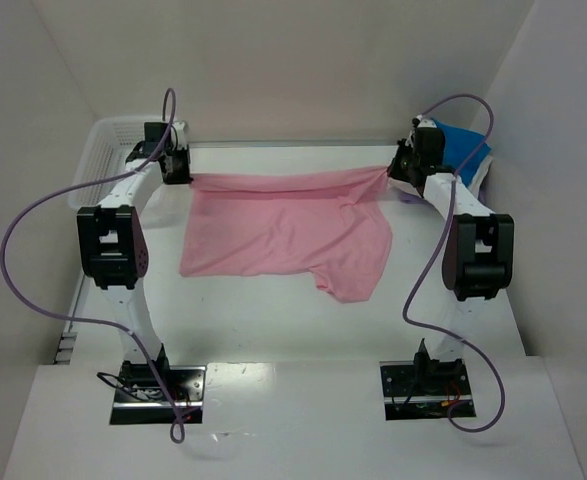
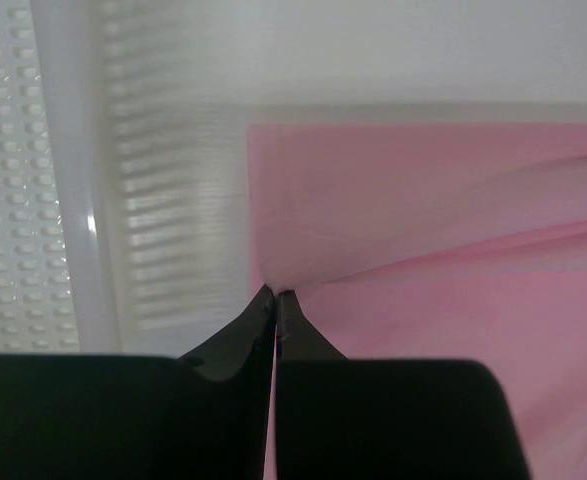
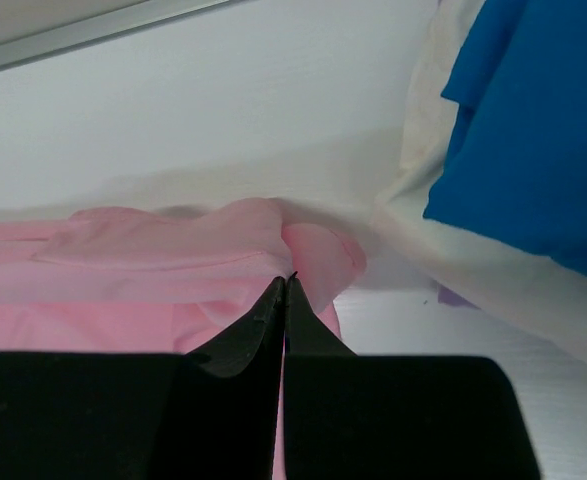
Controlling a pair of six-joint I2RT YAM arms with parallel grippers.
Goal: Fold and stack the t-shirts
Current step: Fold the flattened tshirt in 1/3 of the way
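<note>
I saw the light pink t-shirt (image 1: pixel 283 228) lying mid-table, its long axis running left to right and its far edge taut (one sleeve trailing toward the arm bases). The left gripper (image 2: pixel 275 298) was clenched on its left corner beside the mesh basket (image 1: pixel 101 152). The right gripper (image 3: pixel 287 285) pinched its right corner, near the blue t-shirt (image 1: pixel 465 150).

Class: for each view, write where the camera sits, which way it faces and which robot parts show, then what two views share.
Top external: above and behind the arms, facing down at the table; both arms show, holding the pink t-shirt.
Left wrist: on the left arm, facing along the left gripper, shut on the shirt; basket beside.
Right wrist: on the right arm, facing along the right gripper, shut on the shirt; blue t-shirt ahead.
Shared: both wrist views show the pink t-shirt.
</note>
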